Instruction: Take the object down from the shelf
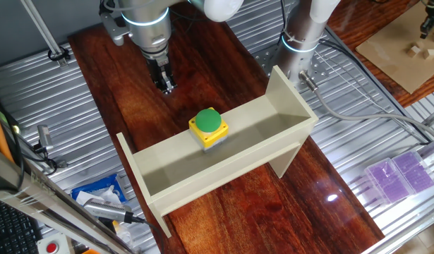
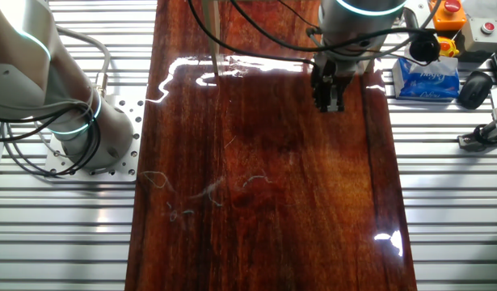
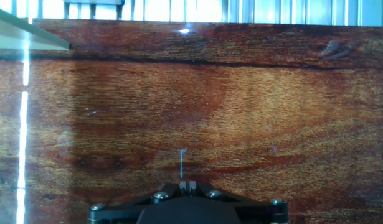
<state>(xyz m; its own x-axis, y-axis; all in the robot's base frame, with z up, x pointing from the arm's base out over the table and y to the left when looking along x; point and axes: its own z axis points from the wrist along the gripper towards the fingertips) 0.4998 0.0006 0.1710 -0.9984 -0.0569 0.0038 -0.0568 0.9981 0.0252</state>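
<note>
Shelf [image 1: 224,152] stands across the wooden bench [image 1: 125,85], nearest one fixed camera. Push-button box [image 1: 208,126], yellow with green dome, rests on the shelf's rear edge, slightly tilted. Beyond it, the gripper [image 1: 165,87] hangs over bare wood, well apart, fingers pressed together, holding nothing. Recommended: part the fingers, approach from above, square to the yellow sides. The other fixed view omits shelf and box; the hand view shows only a shelf corner.
</note>
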